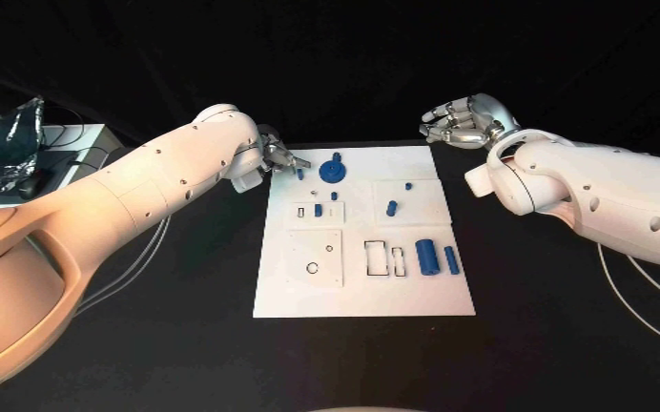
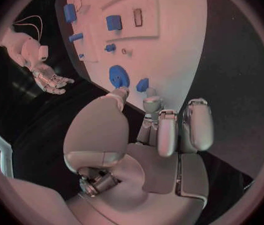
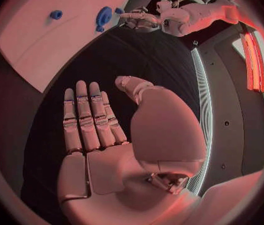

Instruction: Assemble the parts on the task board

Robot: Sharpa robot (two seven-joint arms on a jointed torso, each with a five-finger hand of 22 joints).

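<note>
At the board's (image 1: 364,283) far left corner, the left hand (image 1: 277,157) reaches in over the white edge, fingertips just beside a small blue peg (image 1: 300,173). From the left wrist view the fingers (image 2: 194,125) hang curled downward above the board's rim, thumb tip close to a round blue disc (image 2: 119,76) and a finger near the peg (image 2: 142,85) — whether any fingertip is actually touching the peg I cannot tell, and nothing is clearly gripped.

The right hand (image 1: 465,123) hovers off the board, over the black table (image 1: 165,336) beyond the far right corner. In its own wrist view the palm (image 3: 104,155) lies flat with the fingers straight and side by side, thumb out — it holds nothing.

On the board, the disc (image 1: 332,170) sits near the far edge with a small dot-like part (image 1: 340,155) just beyond it. Toward the middle are a short part (image 1: 318,210) beside a rectangular slot, another small one (image 1: 335,197) near it, and two more (image 1: 392,208) on the raised panel to the right. Nearer the robot, a wide cylinder (image 1: 426,257) and a slimmer one (image 1: 450,258) lie side by side, next to two empty rectangular outlines.
</note>
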